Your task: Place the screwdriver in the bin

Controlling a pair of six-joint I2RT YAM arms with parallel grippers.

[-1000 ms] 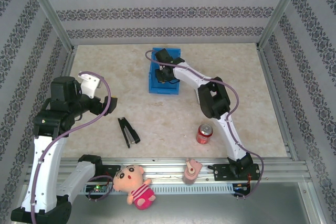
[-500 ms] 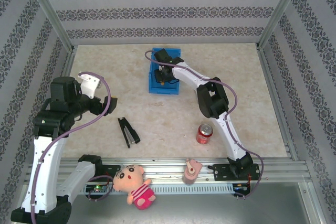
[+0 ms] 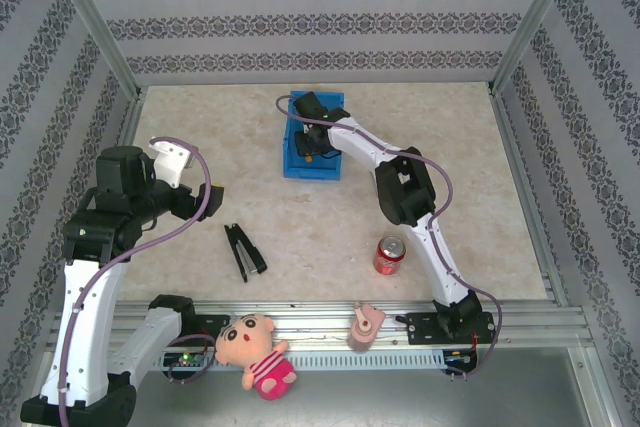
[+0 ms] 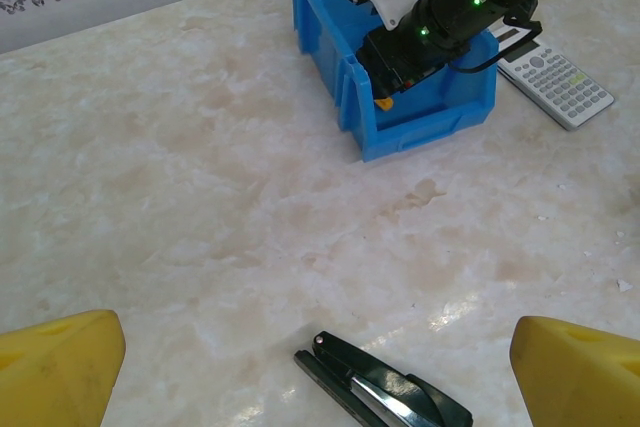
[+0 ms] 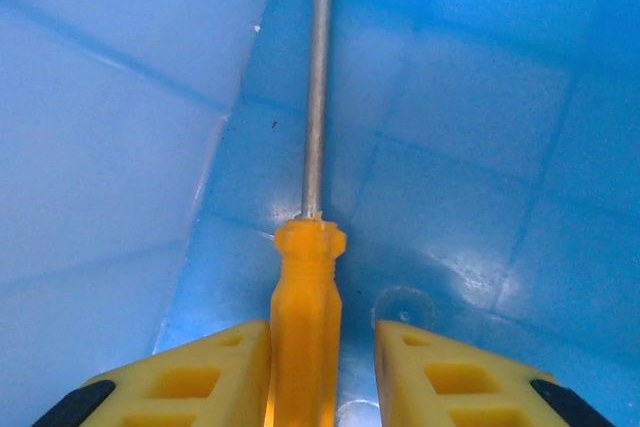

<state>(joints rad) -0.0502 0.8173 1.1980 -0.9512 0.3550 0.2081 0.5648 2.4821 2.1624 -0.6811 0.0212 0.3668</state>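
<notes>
The bin [image 5: 100, 97] hems the right gripper [image 5: 322, 345] closely; bare table [image 4: 200, 197] surrounds it.

- You see a black stapler [image 3: 245, 252] lying flat on the beige marbled table [image 3: 200, 127].
- To its right, well apart, a red soda can [image 3: 389, 255] stands upright.
- On your front rail lie a plush doll [image 3: 255, 352] and a small pink toy [image 3: 364, 327].
- Your left wrist view shows a grey-white calculator [image 4: 555, 77] lying flat.

Left end effector [image 4: 320, 357] wide; right [image 5: 322, 347] seemingly ajar
</notes>
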